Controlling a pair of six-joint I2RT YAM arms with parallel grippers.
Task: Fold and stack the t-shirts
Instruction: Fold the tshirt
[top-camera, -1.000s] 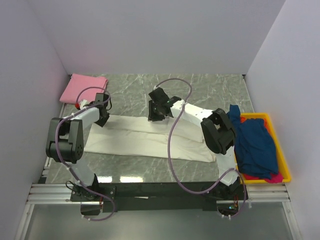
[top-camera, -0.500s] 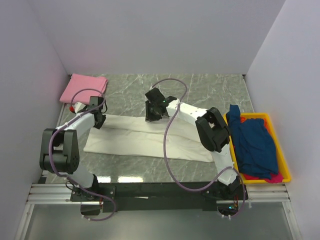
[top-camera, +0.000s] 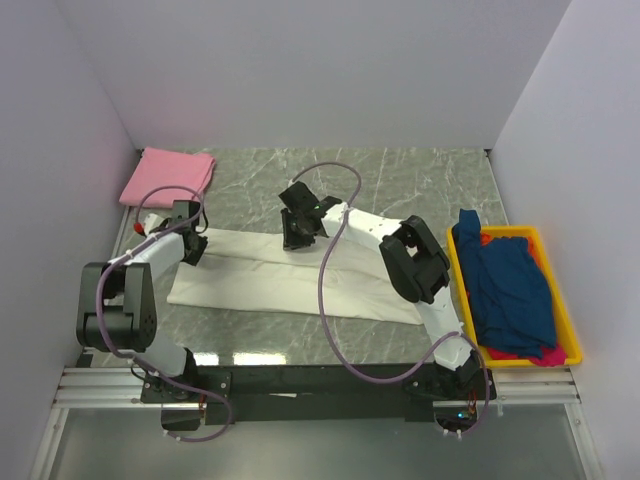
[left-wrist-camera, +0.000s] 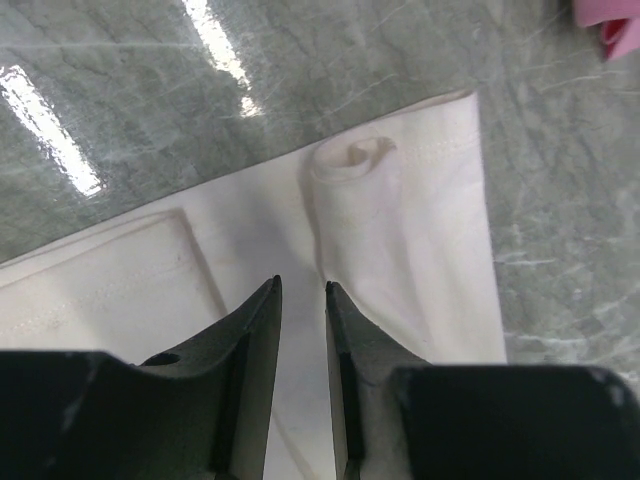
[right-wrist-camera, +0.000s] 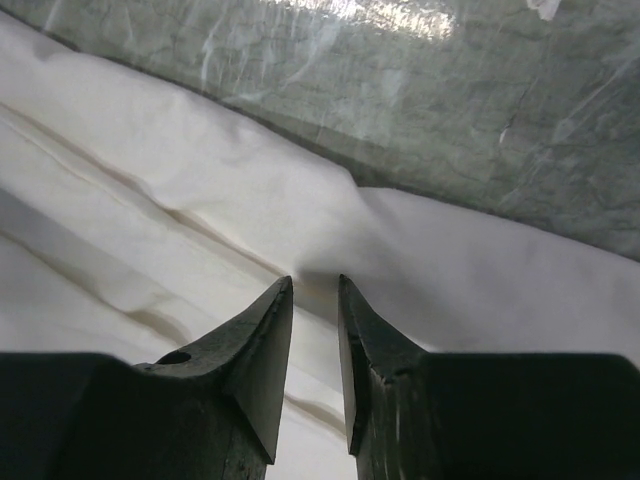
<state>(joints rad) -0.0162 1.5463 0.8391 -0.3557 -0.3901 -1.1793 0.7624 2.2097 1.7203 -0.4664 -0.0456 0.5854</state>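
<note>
A cream-white t-shirt lies folded into a long strip across the marble table. My left gripper is at its far left corner, jaws nearly together just above the cloth. My right gripper is at the middle of the far edge, jaws slightly open over the cloth. A folded pink t-shirt lies at the back left. Dark blue and magenta t-shirts lie heaped in the bin.
A yellow plastic bin stands at the right edge of the table. White walls close in the left, back and right sides. The pink shirt's corner shows at the top right of the left wrist view.
Both grippers have moved left along the shirt's far edge, and the shirt's far left corner has stayed in place. The left arm has stretched further left.
</note>
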